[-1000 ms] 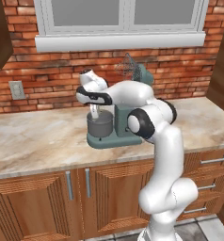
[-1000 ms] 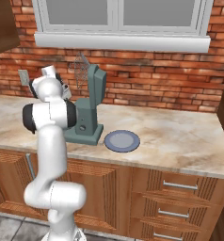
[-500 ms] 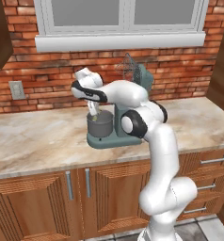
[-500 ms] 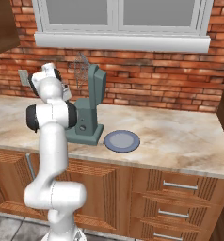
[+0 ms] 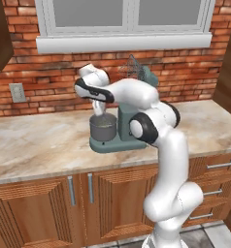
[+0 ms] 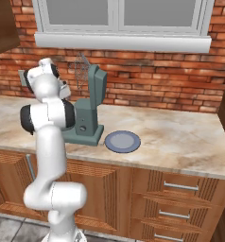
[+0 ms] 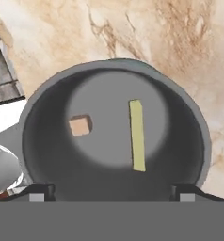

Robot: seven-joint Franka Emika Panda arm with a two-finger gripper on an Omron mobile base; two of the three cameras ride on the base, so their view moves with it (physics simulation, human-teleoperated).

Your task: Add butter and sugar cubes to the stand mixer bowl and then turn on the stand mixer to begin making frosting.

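The stand mixer [image 5: 137,126] is teal-green and stands on the counter with its head tilted up and its whisk [image 5: 132,68] raised. Its dark grey bowl [image 5: 104,128] sits on the mixer's base. My gripper [image 5: 99,108] hangs straight above the bowl, pointing down. In the hand view the bowl [image 7: 43,141] lies right below the open gripper [image 7: 111,190], whose fingertips [image 7: 37,192] stand wide apart with nothing between them. A yellow stick of butter [image 7: 137,135] and a tan sugar cube [image 7: 79,125] lie apart on the bowl's floor. From the right the mixer [image 6: 88,113] shows past my arm.
A flat blue-grey plate [image 6: 122,141] lies on the marble counter [image 6: 180,137] just right of the mixer. A brick wall [image 5: 49,92] with a window sill runs behind. Wooden cabinets and drawers [image 6: 180,194] are below the counter's front edge.
The jaws have opened wide over the bowl. The hand has stayed above the bowl, and the arm has shifted only a little.
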